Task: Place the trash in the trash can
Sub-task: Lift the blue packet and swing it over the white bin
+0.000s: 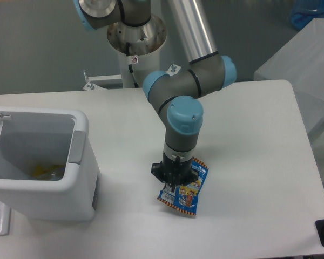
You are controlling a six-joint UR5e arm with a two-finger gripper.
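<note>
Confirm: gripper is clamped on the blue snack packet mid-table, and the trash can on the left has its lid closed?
Not quite. The gripper does look clamped on the blue snack packet mid-table, and the trash can is on the left, but its lid is open: the fixed camera looks straight into the bin, where something yellowish lies at the bottom.
</note>
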